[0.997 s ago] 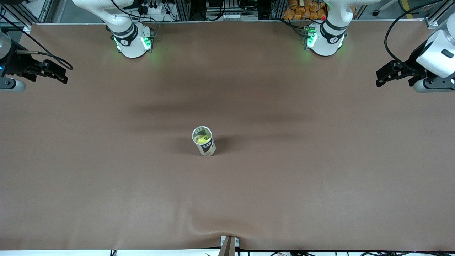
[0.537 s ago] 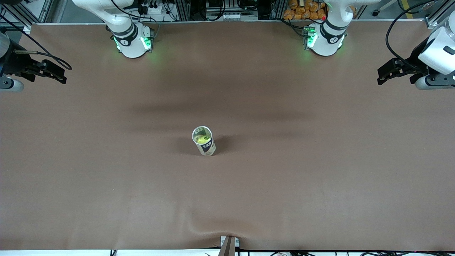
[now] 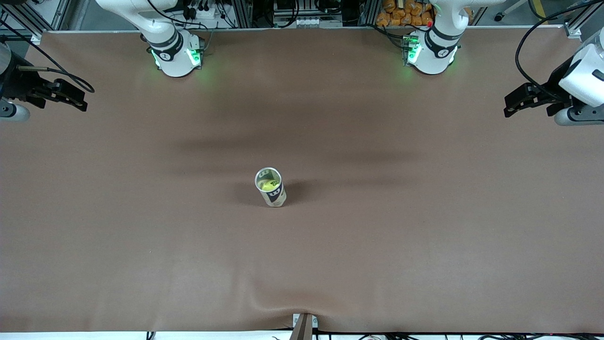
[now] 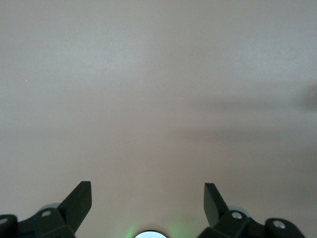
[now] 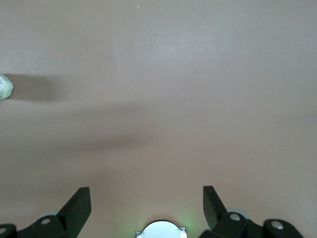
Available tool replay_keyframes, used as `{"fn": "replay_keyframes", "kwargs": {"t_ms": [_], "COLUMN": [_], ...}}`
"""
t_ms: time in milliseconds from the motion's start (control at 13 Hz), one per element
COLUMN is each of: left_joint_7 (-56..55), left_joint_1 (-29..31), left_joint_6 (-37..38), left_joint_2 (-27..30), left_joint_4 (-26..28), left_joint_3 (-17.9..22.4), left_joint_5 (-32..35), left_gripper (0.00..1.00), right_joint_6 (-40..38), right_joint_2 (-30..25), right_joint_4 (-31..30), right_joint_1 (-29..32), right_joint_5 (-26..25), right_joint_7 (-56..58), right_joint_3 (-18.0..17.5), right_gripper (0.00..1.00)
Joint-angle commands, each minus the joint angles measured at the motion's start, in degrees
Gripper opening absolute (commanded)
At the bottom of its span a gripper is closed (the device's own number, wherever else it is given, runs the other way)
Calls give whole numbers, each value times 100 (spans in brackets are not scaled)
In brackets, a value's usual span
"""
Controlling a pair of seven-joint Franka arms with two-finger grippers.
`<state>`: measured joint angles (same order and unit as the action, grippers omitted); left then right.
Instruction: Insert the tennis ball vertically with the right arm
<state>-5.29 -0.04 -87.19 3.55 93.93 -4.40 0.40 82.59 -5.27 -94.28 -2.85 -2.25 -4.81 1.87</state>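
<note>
**Both grippers wide and empty; ball seated in upright can at mid-table**

Right gripper (image 5: 146, 198): in its own wrist view the two black fingers (image 5: 79, 203) stand spread as wide as they go, with only bare brown table cover between them. Nothing held, nothing touched. In the front view the right gripper (image 3: 71, 97) hangs over the table's edge at the right arm's end, fingers pointing in toward the middle. A dark cable loops along its top.

Left gripper (image 4: 147, 198): same story. Fingers (image 4: 214, 201) parted fully, plain mat between them, no contact with anything. The front view puts the left gripper (image 3: 521, 101) over the edge at the left arm's end, also pointing inward, with the white wrist housing just outboard of it.

Both arms wait, well apart from the can.

Tennis ball (image 3: 269, 184): yellow-green, sitting inside the open mouth of the can (image 3: 271, 189), below its rim. The can stands upright near the middle of the table (image 3: 377, 245), clear-walled with a dark printed band, casting a shadow toward the left arm's end. It is nearer the front camera than either base. How deep the ball sits I cannot judge well from this angle.

A sliver of a pale object (image 5: 5, 87) shows at the frame edge of the right wrist view, shadow trailing from it; probably the can, but too little is visible to be sure.

The arm bases (image 3: 177, 54) glow green at the table's rear edge. The cover has a wrinkle by a small bracket (image 3: 304, 323) at the camera-side edge.
</note>
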Motion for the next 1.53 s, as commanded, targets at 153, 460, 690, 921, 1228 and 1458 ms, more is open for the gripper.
{"fn": "replay_keyframes", "kwargs": {"t_ms": [153, 460, 690, 921, 1228, 1458], "left_joint_7": [90, 90, 28, 37, 72, 37], "left_joint_1": [22, 13, 119, 127, 119, 75], "left_joint_6": [35, 35, 35, 35, 35, 35], "left_joint_2": [-65, -56, -65, -47, -56, -65], "left_joint_4": [-139, -165, -165, -165, -165, -174], "left_joint_3": [18, 18, 18, 18, 10, -8], "left_joint_5": [-49, -75, -84, -92, -110, -110], "left_gripper": [100, 100, 100, 100, 100, 100], "right_joint_6": [-85, -94, -85, -77, -77, -68], "right_joint_2": [88, 96, 96, 105, 105, 105], "right_joint_4": [173, 182, 182, 182, 182, 182], "right_joint_1": [39, 48, 48, 48, 57, 66], "right_joint_5": [-21, -21, -21, -21, -21, -21], "right_joint_7": [-28, -20, -20, -20, -20, -20], "right_joint_3": [-29, -20, -20, -20, -20, -20], "right_gripper": [100, 100, 100, 100, 100, 100]}}
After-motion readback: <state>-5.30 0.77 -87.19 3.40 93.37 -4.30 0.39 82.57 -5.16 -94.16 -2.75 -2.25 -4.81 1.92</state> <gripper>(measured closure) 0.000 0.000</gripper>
